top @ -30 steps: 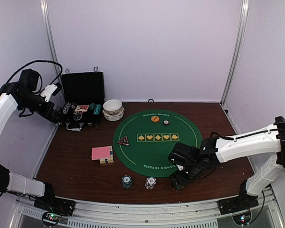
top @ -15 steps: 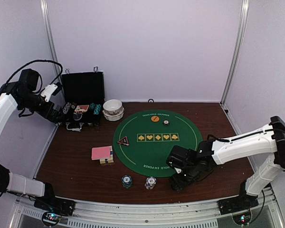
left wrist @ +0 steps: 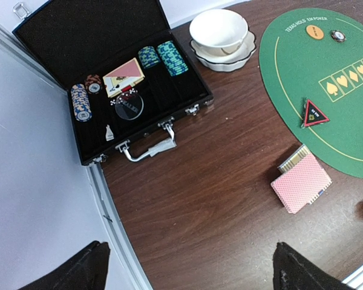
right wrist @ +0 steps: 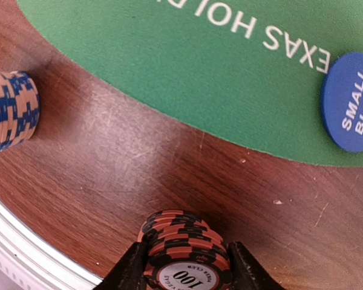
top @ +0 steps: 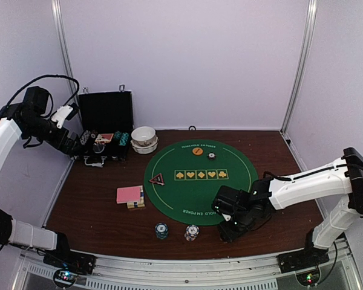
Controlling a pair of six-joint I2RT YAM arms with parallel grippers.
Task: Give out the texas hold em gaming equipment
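The right gripper (right wrist: 186, 269) grips a brown chip stack (right wrist: 184, 238) on the bare table (right wrist: 139, 163), low in the wrist view.
Its fingers (right wrist: 133, 269) press both sides of the stack, which stands just off the near edge of the mat (right wrist: 169, 48). A blue button (right wrist: 351, 103) lies on the mat's rim at upper right, apart from the stack. A blue-striped stack (right wrist: 9, 112) stands well off at the left edge. Overhead, a teal stack (top: 161, 230) stands further left. The pink cards (left wrist: 302, 181) lie beside the mat, and a red triangle (left wrist: 314, 113) and an orange button (left wrist: 315, 31) rest on the felt. The left gripper (left wrist: 190, 272) hangs spread wide and empty at upper left overhead, at the table's left edge beside the open case (left wrist: 109, 78), with the bowls (left wrist: 219, 30) on the case's other side.
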